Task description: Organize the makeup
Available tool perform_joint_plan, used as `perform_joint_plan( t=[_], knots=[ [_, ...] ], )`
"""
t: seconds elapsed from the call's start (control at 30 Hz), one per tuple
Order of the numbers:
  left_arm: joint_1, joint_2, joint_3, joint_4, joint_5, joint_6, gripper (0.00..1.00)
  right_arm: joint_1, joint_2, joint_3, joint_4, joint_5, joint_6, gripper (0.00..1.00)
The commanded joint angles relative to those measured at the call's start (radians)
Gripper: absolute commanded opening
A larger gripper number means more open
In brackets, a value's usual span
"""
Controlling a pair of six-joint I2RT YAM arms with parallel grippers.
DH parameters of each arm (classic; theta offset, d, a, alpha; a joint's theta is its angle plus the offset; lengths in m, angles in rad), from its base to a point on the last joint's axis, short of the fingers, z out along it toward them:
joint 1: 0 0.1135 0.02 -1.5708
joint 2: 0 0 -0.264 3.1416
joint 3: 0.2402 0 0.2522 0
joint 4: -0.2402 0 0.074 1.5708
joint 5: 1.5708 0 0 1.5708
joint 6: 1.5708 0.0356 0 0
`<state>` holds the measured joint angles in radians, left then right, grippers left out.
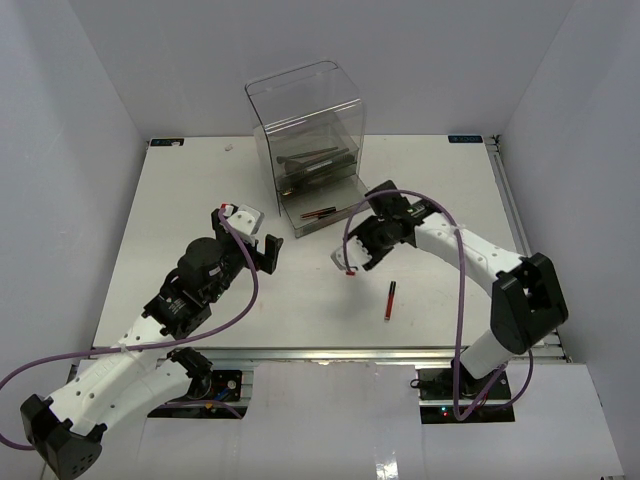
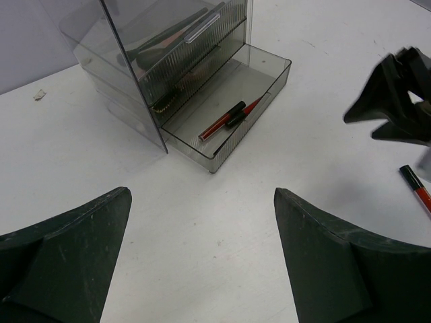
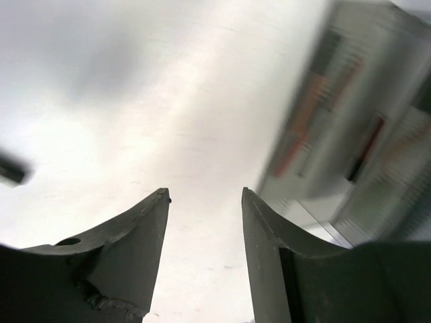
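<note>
**Both grippers empty, 1 tube loose on the bench**

The top view takes in the whole layout. The clear drawer box (image 1: 305,140) stands at the far middle of the bench (image 1: 180,210), with its bottom drawer (image 1: 322,218) pulled out toward the near side. The loose tube (image 1: 390,299), red with 1 black end, lies on the near right of the bench, well apart from the box. It sits just near and right of the right gripper (image 1: 350,262), which does not touch it.

The left wrist view fills in detail the top view lacks. The left gripper (image 2: 202,195) is spread wide with only bare bench between its fingers, and it points at the open drawer. Inside the drawer the drawer tubes (image 2: 225,120) lie slantwise, a black section in the middle with red on both sides. I cannot tell whether that is 1 piece or 2. The upper drawers are shut, with dark long things inside. The right gripper's black fingers and 1 end of the loose tube show at the right edge.

The right wrist view is blurred. Its fingers stand apart with nothing between them, and the box is a smear on the right.
</note>
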<state>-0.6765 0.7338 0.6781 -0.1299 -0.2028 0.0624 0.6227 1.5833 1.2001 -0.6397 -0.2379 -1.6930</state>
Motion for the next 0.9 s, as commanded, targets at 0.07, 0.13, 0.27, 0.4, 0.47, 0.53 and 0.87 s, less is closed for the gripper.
perform_joint_plan(
  t=[0.07,0.13,0.27,0.4,0.47,0.53,0.87],
  knots=[
    [0.006,-0.007,-0.006,0.015,0.0,0.001,0.98,-0.012,-0.044,-0.113,-0.306,-0.128,-0.334,0.54],
    [0.006,-0.005,-0.006,0.013,-0.001,0.001,0.98,-0.012,-0.063,-0.161,-0.297,-0.114,-0.349,0.55],
    [0.006,-0.004,-0.006,0.013,-0.001,0.001,0.98,-0.012,-0.078,-0.216,-0.29,-0.113,-0.371,0.55],
    [0.006,-0.002,-0.008,0.013,-0.001,0.002,0.98,-0.009,-0.076,-0.251,-0.291,-0.104,-0.378,0.54],
    [0.006,-0.002,-0.006,0.013,0.001,0.001,0.98,-0.008,-0.07,-0.264,-0.294,-0.094,-0.38,0.53],
    [0.006,-0.001,-0.006,0.013,0.003,0.001,0.98,-0.004,-0.064,-0.277,-0.29,-0.077,-0.386,0.5],
    [0.007,-0.001,-0.006,0.013,0.002,0.001,0.98,0.008,-0.037,-0.326,-0.236,-0.029,-0.376,0.46]
  ],
)
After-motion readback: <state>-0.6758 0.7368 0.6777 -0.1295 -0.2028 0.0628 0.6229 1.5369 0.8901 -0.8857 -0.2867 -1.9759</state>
